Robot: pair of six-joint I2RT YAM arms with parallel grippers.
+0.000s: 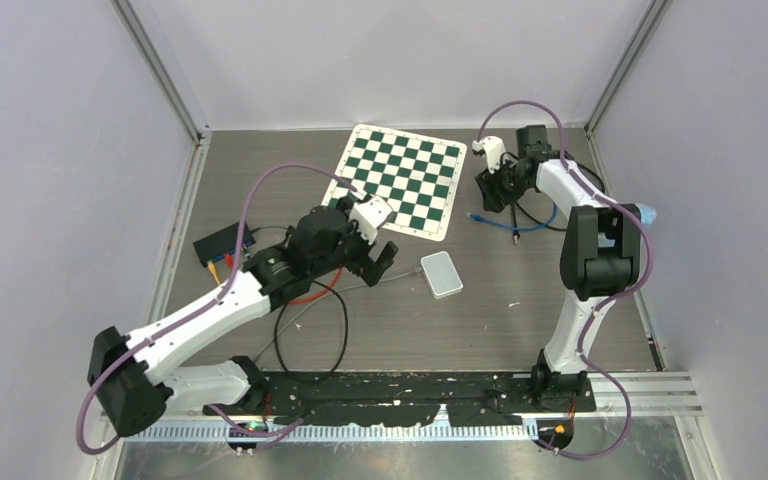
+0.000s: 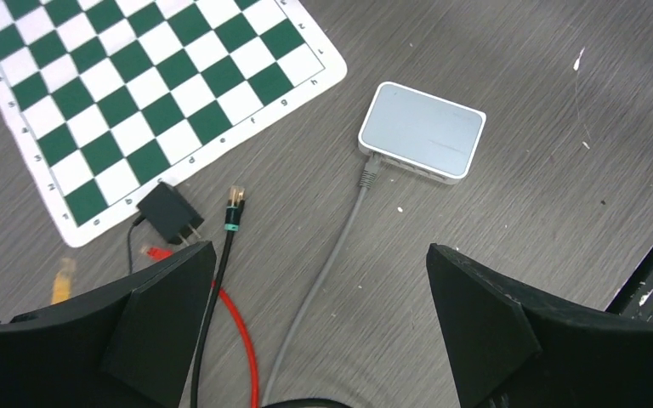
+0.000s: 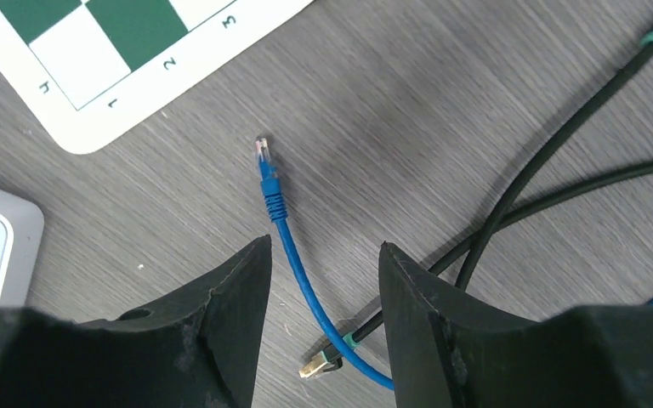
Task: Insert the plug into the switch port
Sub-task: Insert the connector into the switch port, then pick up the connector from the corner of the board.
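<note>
You had the left gripper (image 2: 319,255) spread wide and empty, seemingly because the grey plug (image 2: 369,175) sat in the switch (image 2: 423,129). The right gripper (image 3: 325,248) hovered part-open and empty over the blue cable (image 3: 274,202).

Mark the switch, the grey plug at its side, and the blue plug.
switch (image 2: 423,130), left wrist view, middle of its top face.
grey plug (image 2: 369,175), left wrist view, its boot at the switch's edge.
blue plug (image 3: 263,155), right wrist view, its clear connector tip.
</note>
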